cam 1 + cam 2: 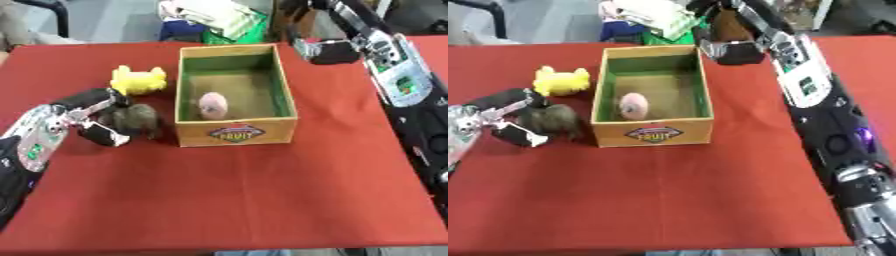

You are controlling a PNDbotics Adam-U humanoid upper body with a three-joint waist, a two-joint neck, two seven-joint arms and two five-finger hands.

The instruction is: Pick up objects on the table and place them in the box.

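While my left robot hand (98,119) curls round the brown toy (136,119) for the box (234,131), right robot hand (732,51) hangs beyond it, fingers unclear.

The box (234,95) stands mid-table (262,200). Inside it lies a round toy (213,105). Left of the box sit two toys: one plush (138,80) behind, another (136,119) nearer, just beside the box.
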